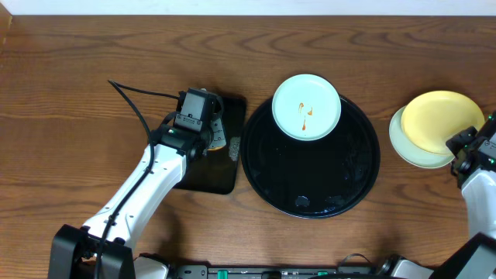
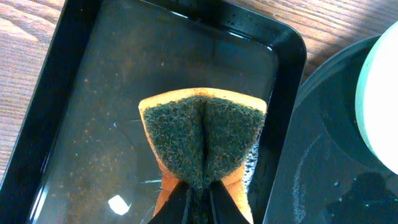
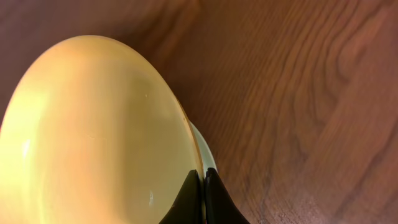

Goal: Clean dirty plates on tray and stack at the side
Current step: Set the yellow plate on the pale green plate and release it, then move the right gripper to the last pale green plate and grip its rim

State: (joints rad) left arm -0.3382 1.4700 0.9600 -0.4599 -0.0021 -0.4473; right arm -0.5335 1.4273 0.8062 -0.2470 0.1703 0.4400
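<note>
A mint-green plate with orange-red sauce smears sits on the far part of the round black tray; its edge shows in the left wrist view. At the right, off the tray, a pale yellow plate lies over a second mint plate. My right gripper is shut on the yellow plate at its rim, with the mint rim just beneath. My left gripper is shut on an orange sponge with a dark scouring face.
The sponge hangs over a smaller rectangular black tray left of the round tray. Wet streaks mark both trays. Bare wooden table lies all around, and a black cable runs from the left arm.
</note>
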